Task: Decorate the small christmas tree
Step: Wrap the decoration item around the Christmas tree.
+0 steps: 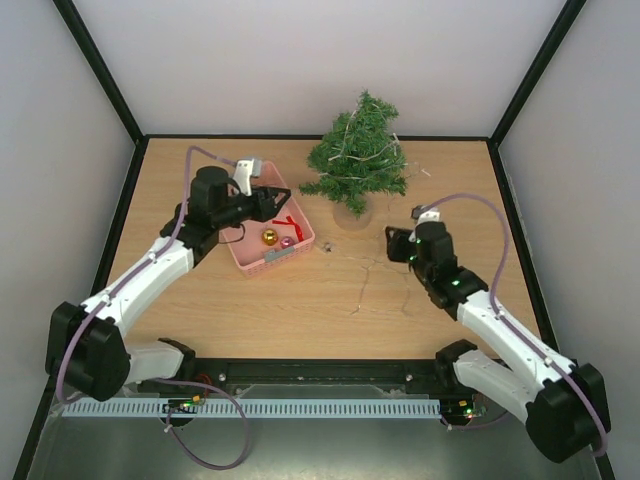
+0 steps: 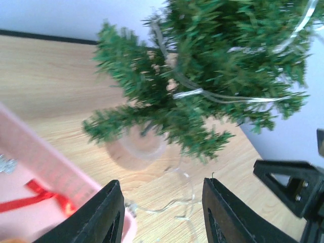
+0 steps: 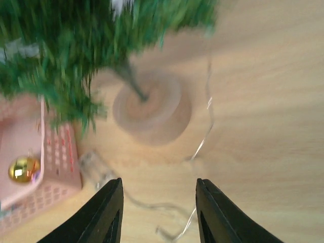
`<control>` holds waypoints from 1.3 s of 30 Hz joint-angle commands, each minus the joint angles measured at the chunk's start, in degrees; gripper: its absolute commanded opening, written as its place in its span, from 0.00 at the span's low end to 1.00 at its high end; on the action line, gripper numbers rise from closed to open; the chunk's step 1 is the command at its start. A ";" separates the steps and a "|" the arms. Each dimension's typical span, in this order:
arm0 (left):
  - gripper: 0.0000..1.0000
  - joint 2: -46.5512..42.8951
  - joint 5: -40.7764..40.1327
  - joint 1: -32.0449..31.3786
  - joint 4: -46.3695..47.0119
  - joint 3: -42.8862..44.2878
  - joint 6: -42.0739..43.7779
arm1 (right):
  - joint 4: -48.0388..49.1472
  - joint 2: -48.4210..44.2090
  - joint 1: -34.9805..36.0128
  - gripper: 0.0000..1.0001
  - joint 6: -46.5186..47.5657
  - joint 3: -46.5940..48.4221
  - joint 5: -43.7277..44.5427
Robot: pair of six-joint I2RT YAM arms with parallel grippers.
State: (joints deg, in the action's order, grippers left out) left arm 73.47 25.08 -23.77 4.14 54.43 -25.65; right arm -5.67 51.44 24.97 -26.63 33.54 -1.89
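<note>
The small christmas tree (image 1: 358, 155) stood upright on its round pale base (image 1: 351, 214) at the far centre of the desk (image 1: 300, 320). A pale string (image 2: 228, 96) ran through the branches, and a loose length trailed over the desk in front of the base. The pink basket (image 1: 274, 259) sat just left of the tree and held a gold ball (image 1: 268, 237), a pink ball (image 1: 288, 241) and a red ribbon (image 1: 291, 225). The left tool (image 1: 285, 198) hung over the basket's far side, fingers spread, nothing between them. The right tool (image 1: 392, 243) was near the base, on its right, also spread and empty.
</note>
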 commanded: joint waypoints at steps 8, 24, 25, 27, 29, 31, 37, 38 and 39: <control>0.44 -10.12 2.25 5.08 -5.43 -9.61 2.86 | 19.62 14.64 10.02 0.38 -1.03 -8.09 0.01; 0.44 -17.70 1.67 5.14 -7.83 -14.19 5.63 | 19.24 34.61 10.51 0.51 11.17 -1.15 6.31; 0.44 -17.72 1.62 5.14 -7.98 -14.14 5.73 | 18.78 35.15 10.53 0.51 11.63 -0.79 5.98; 0.44 -17.73 1.64 5.15 -8.21 -14.01 5.88 | 17.76 35.86 10.51 0.51 12.22 -0.23 4.07; 0.44 -17.62 1.58 5.11 -8.25 -14.03 6.04 | 16.80 35.84 10.49 0.51 11.97 -0.13 0.92; 0.44 -17.50 1.50 5.14 -8.35 -13.93 6.13 | 15.27 35.59 10.53 0.50 11.08 0.26 -2.46; 0.44 -17.50 1.46 5.22 -8.32 -13.82 6.05 | 11.17 35.40 10.53 0.48 9.21 1.05 -4.57; 0.44 -17.56 1.46 5.22 -8.23 -13.77 6.05 | 11.10 35.13 10.54 0.48 8.94 0.75 -4.45; 0.44 -17.61 1.45 5.22 -8.32 -13.68 6.07 | 11.01 34.96 10.49 0.48 8.73 0.62 -4.44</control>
State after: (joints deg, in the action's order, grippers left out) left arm 56.55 26.76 -18.94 -3.90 40.38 -20.32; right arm 8.78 87.11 35.27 -16.71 33.39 -5.10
